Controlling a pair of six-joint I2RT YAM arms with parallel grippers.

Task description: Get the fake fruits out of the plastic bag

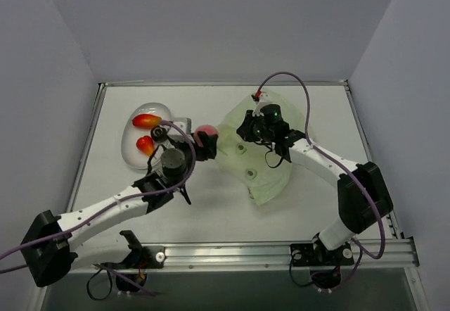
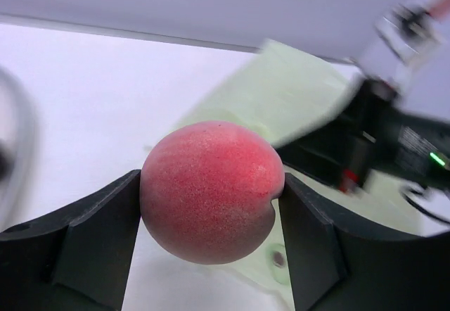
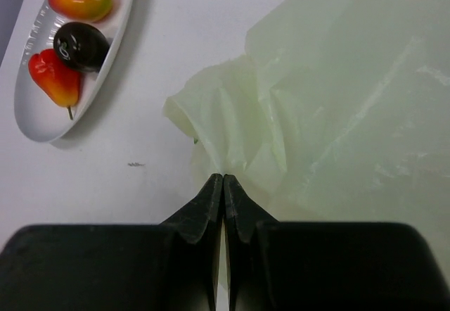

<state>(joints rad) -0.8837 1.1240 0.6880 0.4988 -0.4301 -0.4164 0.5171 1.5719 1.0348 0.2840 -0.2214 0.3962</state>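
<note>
**Left wrist cam: round one's out of the bag, dish is right there**

Left gripper [image 2: 211,188] is partway open with a round red fruit [image 2: 207,212] wedged snug between both fingers. That's a solid hold, up clear of the table. From the top cam, the fruit sits just off the right rim of the white dish [image 1: 129,156], in the gap between the dish and the plastic bag [image 1: 267,177]. Two orange-red fruits [image 1: 146,121] already lie in the dish, with a dark piece [image 3: 81,46] between them. Right gripper [image 3: 223,182], on the side of the bag facing the dish, has its jaws fully closed on a fold at the bag's edge. Looks like it's holding the bag up.

What matters next, I'd guess: the dish lies to the left of the held fruit, with its long axis running away from the arms, and the left arm is way nearer to it. Can't tell if anything's left in the bag.
</note>
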